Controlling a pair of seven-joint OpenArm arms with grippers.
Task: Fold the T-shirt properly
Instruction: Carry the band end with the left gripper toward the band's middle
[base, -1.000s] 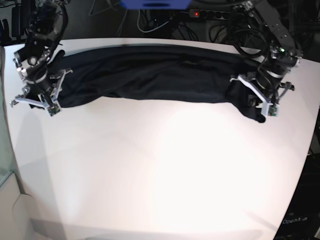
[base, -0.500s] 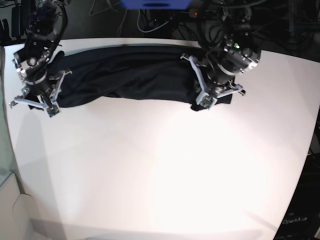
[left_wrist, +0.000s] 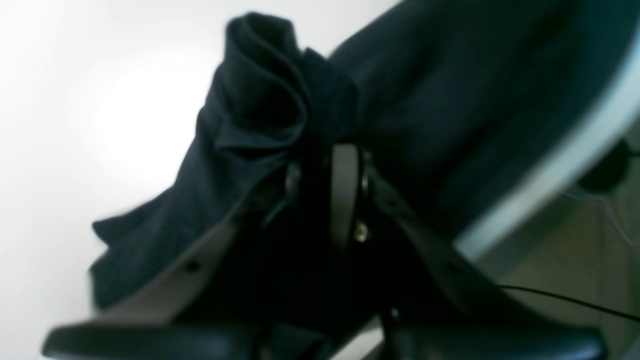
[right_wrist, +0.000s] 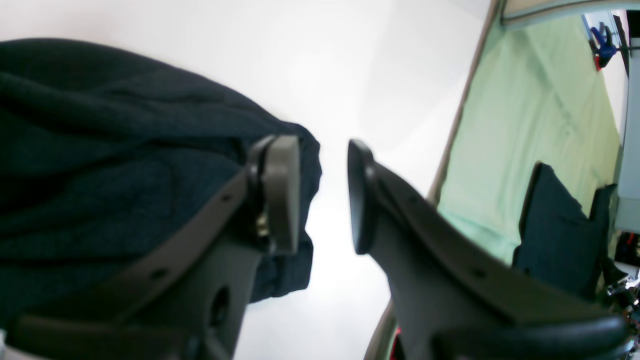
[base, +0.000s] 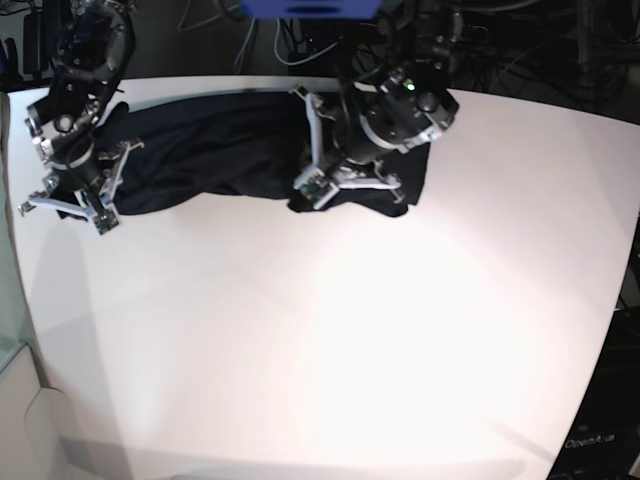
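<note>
Faint lettering is showing on a dark panel (base: 592, 440) at the base view's lower right corner, too small to read; no other text is appearing anywhere

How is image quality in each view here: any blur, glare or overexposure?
Left wrist view: soft and smeared throughout, the T-shirt lacks weave detail. Right wrist view: table blown out white, the near fingers blurred. Base view: sharp, with a bright glare patch on the tabletop and curved edges.
</note>
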